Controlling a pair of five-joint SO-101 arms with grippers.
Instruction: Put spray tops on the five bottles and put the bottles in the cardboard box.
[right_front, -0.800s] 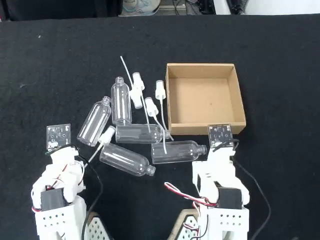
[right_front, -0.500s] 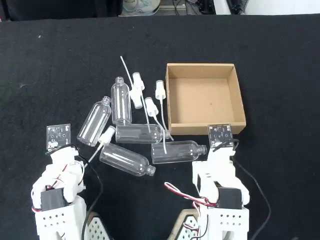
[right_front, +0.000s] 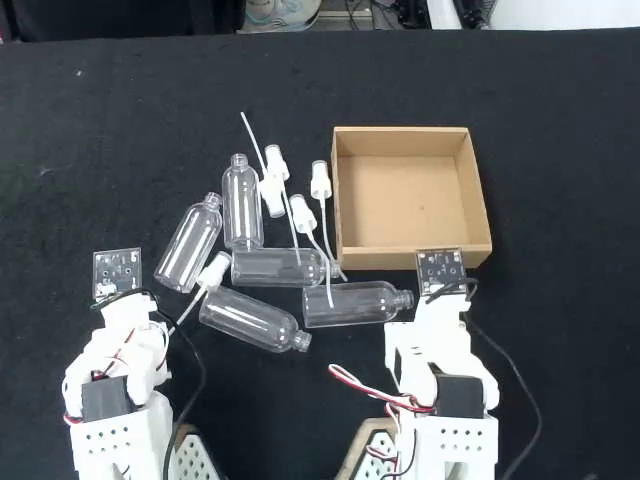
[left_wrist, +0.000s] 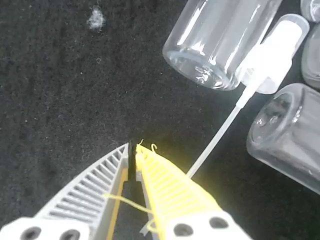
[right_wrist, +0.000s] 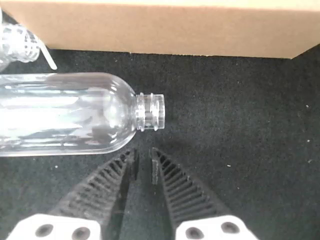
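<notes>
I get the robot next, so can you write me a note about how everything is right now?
The left gripper: jaws shut, empty, beside the tube of a loose spray top.
The right gripper: jaws all but closed, empty, just by the neck of a bottle.
Things: all five bottles lie uncapped on the table beside the cardboard box, with the spray tops scattered among them.
Done: nothing yet; the box is empty.
Left: put a top on each bottle, then put all five in the box.
</notes>
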